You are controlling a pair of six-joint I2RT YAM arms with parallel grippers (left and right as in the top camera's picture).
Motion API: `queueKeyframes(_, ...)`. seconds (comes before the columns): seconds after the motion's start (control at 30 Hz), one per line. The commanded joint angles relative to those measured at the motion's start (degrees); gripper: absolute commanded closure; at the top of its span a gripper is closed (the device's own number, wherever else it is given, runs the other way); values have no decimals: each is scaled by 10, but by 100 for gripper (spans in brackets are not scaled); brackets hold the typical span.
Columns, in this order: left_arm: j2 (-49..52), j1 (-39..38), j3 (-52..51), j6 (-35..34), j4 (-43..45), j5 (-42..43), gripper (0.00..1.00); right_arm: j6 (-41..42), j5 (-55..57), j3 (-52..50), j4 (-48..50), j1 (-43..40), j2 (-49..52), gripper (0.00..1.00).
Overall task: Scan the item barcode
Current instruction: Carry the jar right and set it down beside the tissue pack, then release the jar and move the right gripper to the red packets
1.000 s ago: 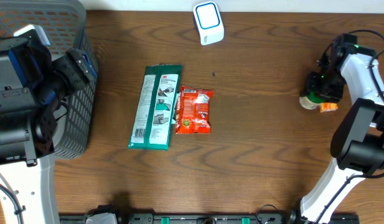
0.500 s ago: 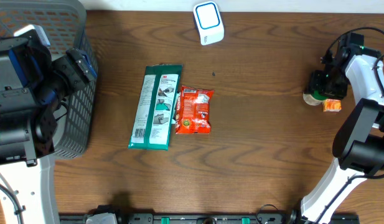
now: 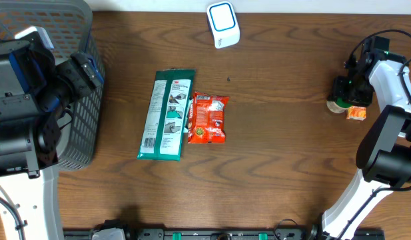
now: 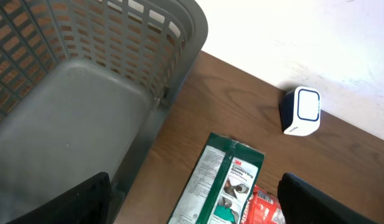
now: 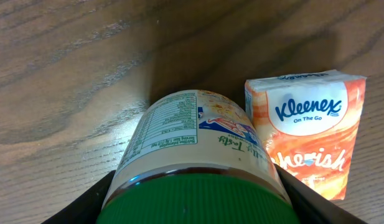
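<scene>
Cannot find a barcode on the jar (image 5: pixel 192 134): only a nutrition panel and part of a colourful label showing, the rest hidden behind its green lid (image 5: pixel 195 202). Grips that jar at the lid between the right gripper (image 5: pixel 198 186) fingers, near the table's (image 3: pixel 278 167) right edge, Kleenex pack (image 5: pixel 307 134) just beside it. Holds the left gripper (image 4: pixel 195 180) wide, nothing between the fingers, above the grey basket (image 4: pixel 86 106) at the left edge, bare floor in view. Cuts off the red pouch (image 3: pixel 208 118) in the left wrist view; shows it whole only overhead, against the green 3M pack (image 3: pixel 166 115) mid-table, scanner (image 3: pixel 223 25) at the far edge.
</scene>
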Motion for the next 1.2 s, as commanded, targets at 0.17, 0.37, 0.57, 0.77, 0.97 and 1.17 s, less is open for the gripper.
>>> queueKeyframes(0.17,0,2,0,5,-1,3,15,-3,-26,-1,-14,-1,-5,70)
queueKeyframes(0.37,0,2,0,5,-1,3,15,-3,-26,-1,-20,-1,-5,21)
queueKeyframes(0.57,0,2,0,5,-1,3,15,-3,-26,0,-19,-1,-5,11)
queueKeyframes(0.77,0,2,0,5,-1,3,15,-3,-43,77,-67,0,-17,13)
queueKeyframes(0.97,0,2,0,5,-1,3,15,-3,-129,218,-176,9,-21,16)
queueKeyframes(1.17,0,2,0,5,-1,3,15,-5,-212,250,-220,69,-21,21)
